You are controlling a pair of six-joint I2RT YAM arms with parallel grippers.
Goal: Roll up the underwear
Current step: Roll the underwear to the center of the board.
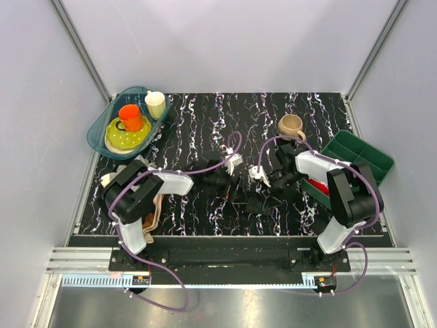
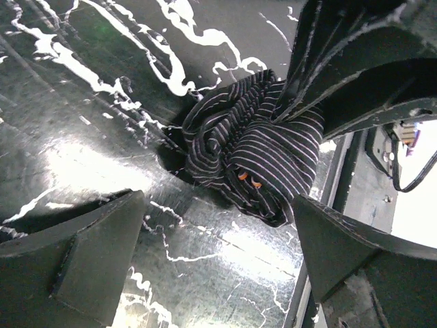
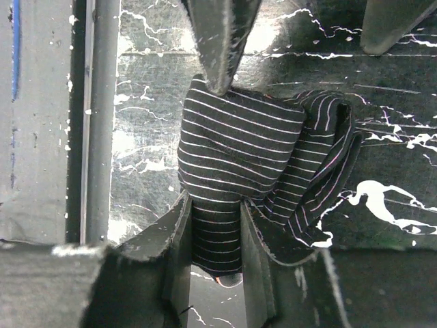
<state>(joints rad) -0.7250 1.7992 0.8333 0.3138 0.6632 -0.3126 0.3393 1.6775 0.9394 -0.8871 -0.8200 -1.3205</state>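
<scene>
1. Right gripper point(image 3: 217, 240) is pinching a fold of the underwear point(image 3: 235, 160) between its two fingers point(image 3: 179, 236), the jaws drawn narrow on the striped cloth.
2. Left gripper point(image 2: 218, 199) is standing wide open and is holding nothing. Its fingers point(image 2: 102, 239) are spread to either side of the bundle.
3. The underwear is lying bunched in a loose roll on the black marbled table point(image 1: 205, 123), near the front edge and between the two grippers. In the left wrist view two small orange marks are showing on the dark fabric, and pale thin stripes are running across every fold.
4. Seen from above, both arms are reaching inward toward each other over the near middle of the table, and their gripper ends are close together near the bundle.
5. At the near left a beige and grey pile of clothes point(image 1: 156, 212) is lying partly under the left arm.
6. At the right edge a green bin point(image 1: 362, 160) is sitting at an angle, with something red point(image 1: 317, 186) showing inside it just behind the right arm.
7. Farther back, right of centre, a tan mug point(image 1: 291, 126) is standing upright.
8. In the far left corner a blue tray point(image 1: 99, 130) is holding a yellow-green plate point(image 1: 123, 140), an orange cup point(image 1: 130, 116) resting on that plate, and a cream cup point(image 1: 156, 104) standing beside them.
</scene>
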